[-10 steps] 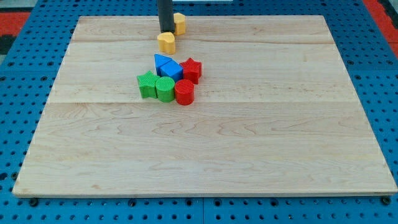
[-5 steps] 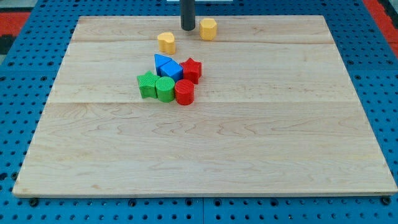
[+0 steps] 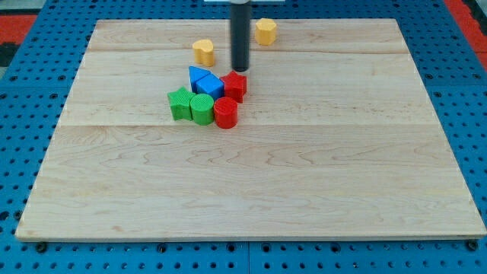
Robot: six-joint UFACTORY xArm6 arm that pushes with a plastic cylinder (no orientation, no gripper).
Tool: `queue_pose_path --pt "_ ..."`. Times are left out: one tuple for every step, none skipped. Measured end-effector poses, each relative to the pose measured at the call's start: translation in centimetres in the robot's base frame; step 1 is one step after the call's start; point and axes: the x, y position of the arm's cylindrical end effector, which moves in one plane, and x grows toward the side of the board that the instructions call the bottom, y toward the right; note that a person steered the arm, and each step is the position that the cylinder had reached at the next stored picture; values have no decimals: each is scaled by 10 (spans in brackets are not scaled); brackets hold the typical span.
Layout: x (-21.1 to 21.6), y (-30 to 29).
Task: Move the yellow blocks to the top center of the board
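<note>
The rod stands upright from the view's top, my tip [image 3: 240, 69] bare, holding nothing, just above the red star block [image 3: 234, 86] and apparently not touching it. Left of the tip sits one yellow block [image 3: 203, 52], and up-right near the board's [image 3: 342, 175] top edge the other yellow block [image 3: 265, 31]. Below-left cluster the blue block [image 3: 204, 81], green star block [image 3: 180, 103], green cylinder [image 3: 202, 109] and red cylinder [image 3: 226, 113].

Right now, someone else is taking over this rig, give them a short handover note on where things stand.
My tip is down on the board, just above the red star block and to the right of the yellow block at upper left of centre.
The other yellow block sits near the top edge, right of centre.
Done: both yellows are in the top band.
Left: bring them together at top centre.
The blue, green and red cluster lies below; avoid it.
</note>
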Motion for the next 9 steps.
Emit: queue_pose_path --pt "-12 -53" --pt "-51 -47" --pt "-63 -25" --pt "-65 -61" --pt "-88 -57" --pt "-89 -15" --pt "-90 -12" --pt "-73 -19" --pt "-32 43"
